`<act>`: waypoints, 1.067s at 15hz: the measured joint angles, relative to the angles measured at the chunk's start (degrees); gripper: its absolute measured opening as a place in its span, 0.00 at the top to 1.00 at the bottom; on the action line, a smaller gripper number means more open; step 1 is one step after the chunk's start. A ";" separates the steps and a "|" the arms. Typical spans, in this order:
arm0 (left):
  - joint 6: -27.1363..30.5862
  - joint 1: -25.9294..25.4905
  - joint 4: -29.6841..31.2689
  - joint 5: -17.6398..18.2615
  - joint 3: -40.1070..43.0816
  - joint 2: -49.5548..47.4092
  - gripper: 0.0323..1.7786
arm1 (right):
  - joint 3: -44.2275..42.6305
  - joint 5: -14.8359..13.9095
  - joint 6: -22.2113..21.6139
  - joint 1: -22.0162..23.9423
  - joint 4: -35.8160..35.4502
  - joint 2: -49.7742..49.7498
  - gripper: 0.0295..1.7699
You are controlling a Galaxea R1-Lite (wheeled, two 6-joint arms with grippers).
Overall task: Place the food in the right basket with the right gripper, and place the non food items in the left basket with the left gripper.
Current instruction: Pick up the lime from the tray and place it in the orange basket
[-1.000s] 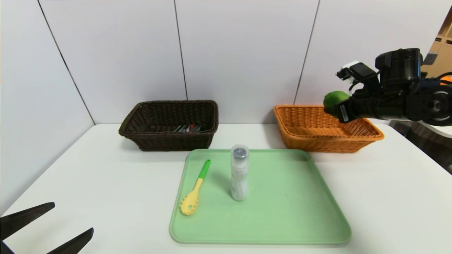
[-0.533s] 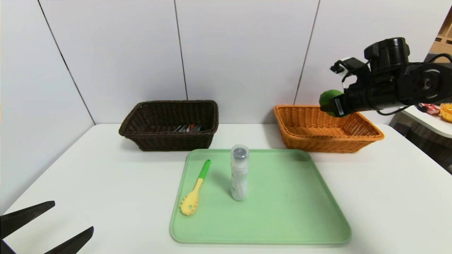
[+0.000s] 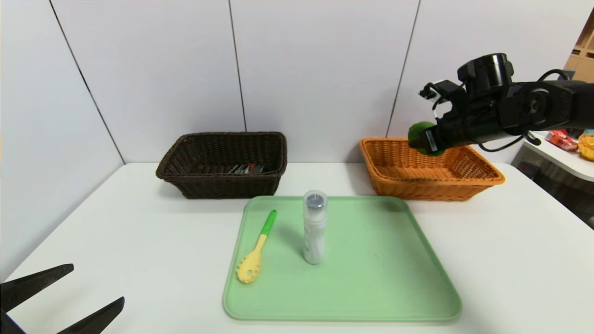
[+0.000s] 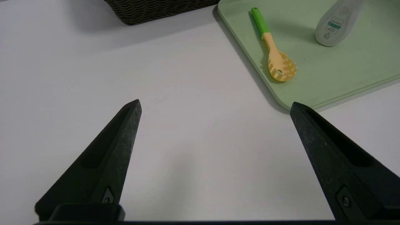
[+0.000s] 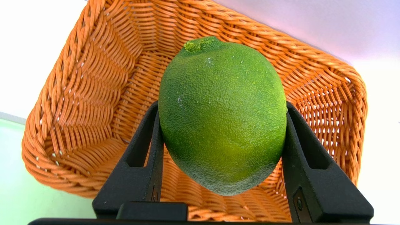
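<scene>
Bench (image 3: 116, 222): the left gripper (image 4: 215, 106) hangs idle over its near corner, jaws spread wide, empty.
Tray (image 3: 371, 278): spaghetti spoon (image 3: 254, 250) and bottle (image 3: 314, 227) remain unsorted, well ahead of the left jaws.
Dark basket (image 3: 222, 181): already holds something.
Orange basket (image 5: 78, 93): empty, directly beneath the right jaws.
Right gripper (image 5: 222, 125): clenched around the lime (image 5: 222, 115), not yet dropped.

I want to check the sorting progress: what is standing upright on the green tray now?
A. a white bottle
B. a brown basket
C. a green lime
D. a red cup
A: the white bottle stands upright on the green tray, beside the lying yellow spoon; the lime is held by the right gripper above the orange basket.
</scene>
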State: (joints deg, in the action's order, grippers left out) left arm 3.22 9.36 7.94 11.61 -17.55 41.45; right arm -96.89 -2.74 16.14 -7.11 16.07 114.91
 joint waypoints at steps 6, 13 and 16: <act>0.02 -0.05 0.00 0.02 0.15 0.02 0.05 | -5.73 -0.63 -0.41 -0.46 4.94 3.95 0.43; 0.00 -0.02 0.00 0.11 0.44 0.04 0.05 | -6.47 -0.63 -0.52 -0.55 6.06 7.06 0.43; 0.00 -0.02 -0.02 0.05 0.66 0.02 0.05 | -5.47 -0.61 -0.46 -0.77 5.97 7.58 0.43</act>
State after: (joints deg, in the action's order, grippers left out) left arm 3.22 9.34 7.91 11.65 -16.90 41.47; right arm -102.36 -3.35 15.68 -7.88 22.04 122.49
